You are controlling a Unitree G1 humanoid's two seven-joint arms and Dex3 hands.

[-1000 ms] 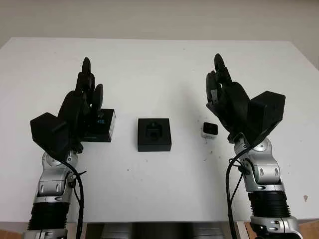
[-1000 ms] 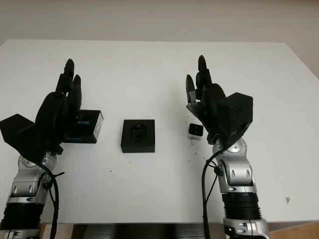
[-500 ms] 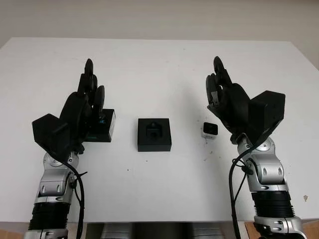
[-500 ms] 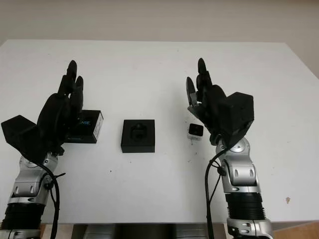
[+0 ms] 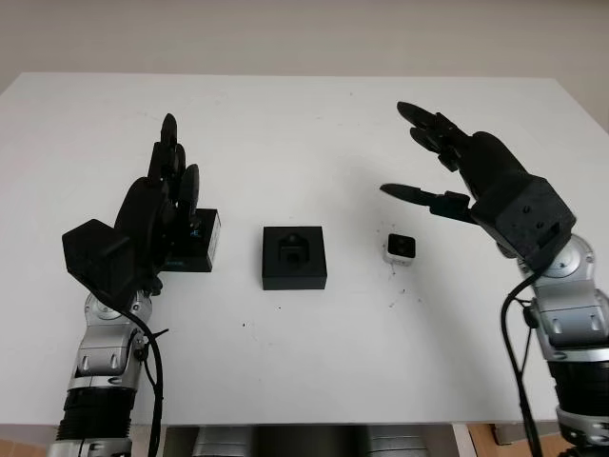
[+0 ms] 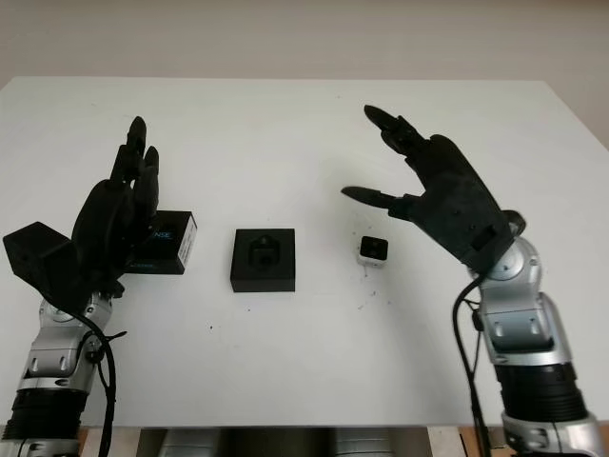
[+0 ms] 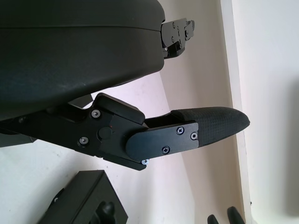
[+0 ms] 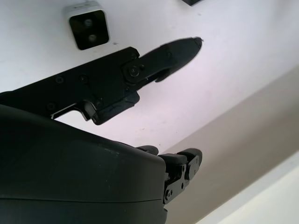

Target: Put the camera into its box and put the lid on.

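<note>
On my feed: a white table [image 5: 304, 114], a black open box [image 5: 294, 257], a black lid [image 5: 195, 242] with blue lettering, a white camera [image 5: 401, 248] with a black face.

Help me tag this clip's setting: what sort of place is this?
Probably a lab or test bench: a bare white table against a plain wall, with just a small camera, its open black box and the lid laid out.

Head stereo eyes look down on one shared table [image 5: 304, 124]; wrist cameras sit close beside each hand's shell
</note>
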